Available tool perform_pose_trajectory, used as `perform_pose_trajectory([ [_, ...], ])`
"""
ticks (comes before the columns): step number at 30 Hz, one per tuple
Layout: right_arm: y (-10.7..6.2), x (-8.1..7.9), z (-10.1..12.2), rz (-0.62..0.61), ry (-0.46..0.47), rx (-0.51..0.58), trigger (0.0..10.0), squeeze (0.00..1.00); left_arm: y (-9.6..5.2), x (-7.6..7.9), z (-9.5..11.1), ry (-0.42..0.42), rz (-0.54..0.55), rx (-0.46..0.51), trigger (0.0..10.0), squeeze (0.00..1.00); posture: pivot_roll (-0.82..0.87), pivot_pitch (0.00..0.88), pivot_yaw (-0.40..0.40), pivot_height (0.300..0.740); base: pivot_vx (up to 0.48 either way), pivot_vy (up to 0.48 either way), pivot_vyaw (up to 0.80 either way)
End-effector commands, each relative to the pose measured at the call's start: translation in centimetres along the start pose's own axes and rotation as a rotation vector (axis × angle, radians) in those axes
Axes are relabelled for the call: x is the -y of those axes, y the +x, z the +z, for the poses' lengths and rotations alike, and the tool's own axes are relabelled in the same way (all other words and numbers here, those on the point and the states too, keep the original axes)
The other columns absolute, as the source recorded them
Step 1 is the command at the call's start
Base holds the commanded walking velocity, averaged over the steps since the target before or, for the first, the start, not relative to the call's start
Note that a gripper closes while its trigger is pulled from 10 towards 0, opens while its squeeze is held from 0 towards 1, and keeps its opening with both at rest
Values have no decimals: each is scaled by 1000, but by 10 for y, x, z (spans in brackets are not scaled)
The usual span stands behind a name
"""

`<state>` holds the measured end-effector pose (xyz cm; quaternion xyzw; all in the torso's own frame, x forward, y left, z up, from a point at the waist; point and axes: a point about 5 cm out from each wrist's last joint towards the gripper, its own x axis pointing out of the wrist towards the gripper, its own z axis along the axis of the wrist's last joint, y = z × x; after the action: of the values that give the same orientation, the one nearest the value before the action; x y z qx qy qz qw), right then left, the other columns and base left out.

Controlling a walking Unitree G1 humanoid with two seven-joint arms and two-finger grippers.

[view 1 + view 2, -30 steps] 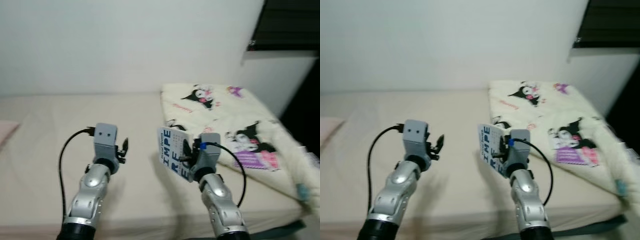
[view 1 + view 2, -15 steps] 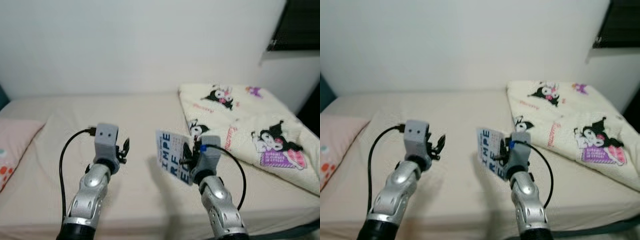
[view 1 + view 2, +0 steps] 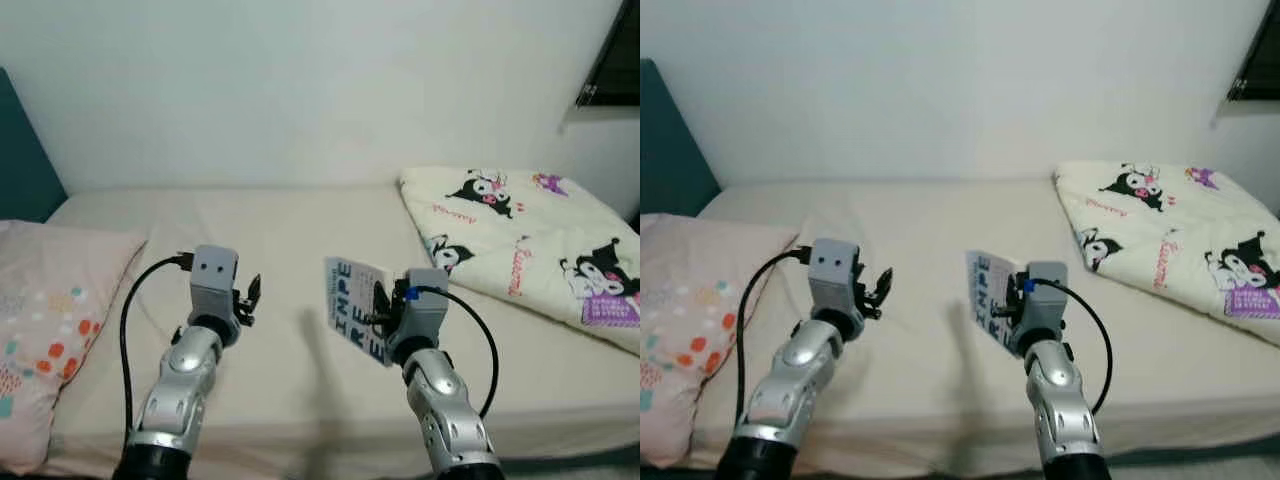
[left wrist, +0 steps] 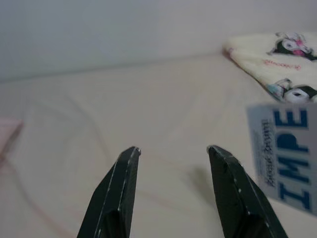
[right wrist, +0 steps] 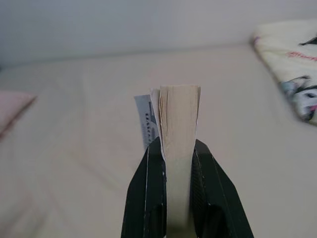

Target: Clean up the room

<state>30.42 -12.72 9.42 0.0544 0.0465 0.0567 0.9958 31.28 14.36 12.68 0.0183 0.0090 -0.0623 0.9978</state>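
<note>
Jaws of the right gripper (image 5: pixel 177 163) are clenched on a paperback book (image 3: pixel 358 322), one finger (image 5: pixel 148 193) on each cover, with the cream page edges facing the wrist camera between them. It is a thin book with a white cover and large dark-blue block letters, and a loose front cover or flap stands slightly away from the pages. The book is held upright in the air above the bed (image 3: pixel 290 260), not touching it. The left gripper (image 4: pixel 171 153) hovers beside it at about the same height, its jaws spread apart and holding nothing. Beyond both grippers lies the beige sheet; a cream blanket (image 3: pixel 530 240) printed with black cartoon characters lies out past the right gripper.

Compared with a second ago, the whole view has swung: a pink patterned pillow (image 3: pixel 55 320) and a teal headboard (image 3: pixel 22 150) now show out past the left gripper, while the grippers and book keep the same pose.
</note>
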Motion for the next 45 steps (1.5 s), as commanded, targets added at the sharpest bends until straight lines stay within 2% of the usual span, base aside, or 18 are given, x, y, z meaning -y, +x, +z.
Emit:
perform_pose_trajectory([
  [1,2,-4,8,15,11,37,10000,0,0,-1,-1,6,-1,-6,10000,0,-10,0,-41,740,0,386,0],
  [5,3,-5,8,23,2,39,10000,0,0,-1,-1,7,-2,-5,10000,0,-9,0,-41,740,0,388,0],
  [9,3,-8,9,44,-30,42,10000,0,-1,-1,-1,12,-6,-6,10000,0,-7,0,-40,740,0,390,800],
  [25,2,-12,7,53,23,46,10000,0,-2,-3,-1,21,-10,-9,10000,0,6,0,-32,740,0,379,800],
  [32,1,-18,7,67,69,63,10000,0,-3,4,1,65,-34,-13,10000,0,19,0,-18,740,0,-411,0],
  [39,2,-16,8,61,79,68,10000,0,-3,8,0,68,-59,-19,10000,0,19,0,-7,740,0,-480,0],
  [41,2,-16,8,58,81,69,10000,0,-2,10,0,52,-69,-24,10000,0,19,0,-6,740,0,0,0],
  [45,2,-14,8,53,81,71,10000,0,1,12,-1,77,-77,-42,10000,0,18,0,-5,740,0,0,0],
])
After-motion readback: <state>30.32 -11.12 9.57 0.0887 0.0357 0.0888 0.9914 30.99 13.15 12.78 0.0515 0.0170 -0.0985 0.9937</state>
